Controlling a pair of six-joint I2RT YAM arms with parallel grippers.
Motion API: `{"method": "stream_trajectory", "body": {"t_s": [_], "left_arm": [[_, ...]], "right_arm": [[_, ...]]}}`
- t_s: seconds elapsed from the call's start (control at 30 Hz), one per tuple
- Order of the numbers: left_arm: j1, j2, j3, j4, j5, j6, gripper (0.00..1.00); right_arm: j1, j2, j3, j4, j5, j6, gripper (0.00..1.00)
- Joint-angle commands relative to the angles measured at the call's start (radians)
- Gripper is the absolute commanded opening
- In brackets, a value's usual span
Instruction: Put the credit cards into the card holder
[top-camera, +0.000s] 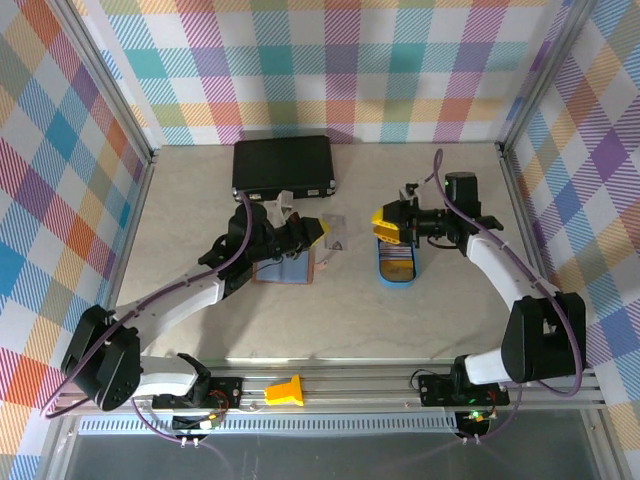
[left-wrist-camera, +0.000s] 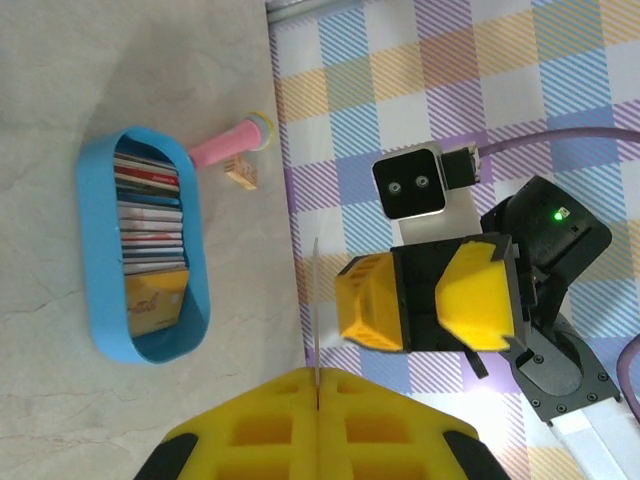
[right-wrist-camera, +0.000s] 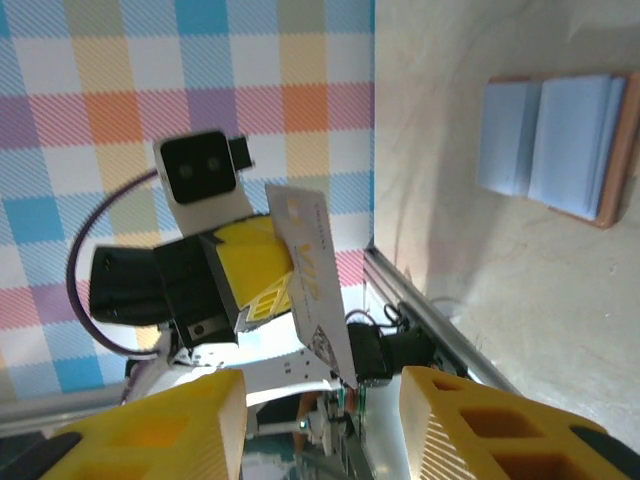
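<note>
Table (top-camera: 200, 200) from above: left gripper (top-camera: 322, 232) out near the middle, fingers pinched shut on a pale card (top-camera: 336, 236) held up off the table. Just beside and below it, card holder (top-camera: 290, 268) lying open and flat, bluish pockets facing up. Off to the right, blue tray (top-camera: 397, 284) with more credit cards (top-camera: 397, 258) lined up inside. Over the far end of the tray, right gripper (top-camera: 386, 226) pointing at the left one, a small gap between the two. At the back of the table, black case (top-camera: 283, 165). Next, left wrist view: yellow fingers (left-wrist-camera: 250, 435) pressed together at the bottom, pale card (left-wrist-camera: 316, 300) seen thin edge on, sticking out from between them. On the left, blue tray (left-wrist-camera: 196, 290), credit cards (left-wrist-camera: 150, 225) packed side by side in it, an orange-yellow one at one end. Just past the tray, pink stick (left-wrist-camera: 225, 146) and small wooden block (left-wrist-camera: 241, 176). Straight ahead, right gripper (left-wrist-camera: 420, 300) facing this way. Last, right wrist view: yellow fingers (right-wrist-camera: 500, 430) spread apart at the bottom. Beyond them, left gripper (right-wrist-camera: 272, 282) clamped on the pale card (right-wrist-camera: 310, 265), card tilted, lower corner down toward the gap. At the top right, card holder (right-wrist-camera: 555, 135) open on the table, bluish pockets showing, brown edge along one side.
</note>
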Motion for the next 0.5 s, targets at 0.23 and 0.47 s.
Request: {"method": "stream_trajectory", "body": {"t_s": [0.23,0.47], "left_arm": [[0.005,0.203,0.053,0.252,0.165,-0.174,0.0],[0.005,0.222,0.066,0.235,0.148,-0.184,0.0]], "right_arm": [[0.018,0.019,-0.01,0.108,-0.036,0.021,0.41],[0.018,0.001,-0.033,0.163,-0.032,0.083,0.41]]}}
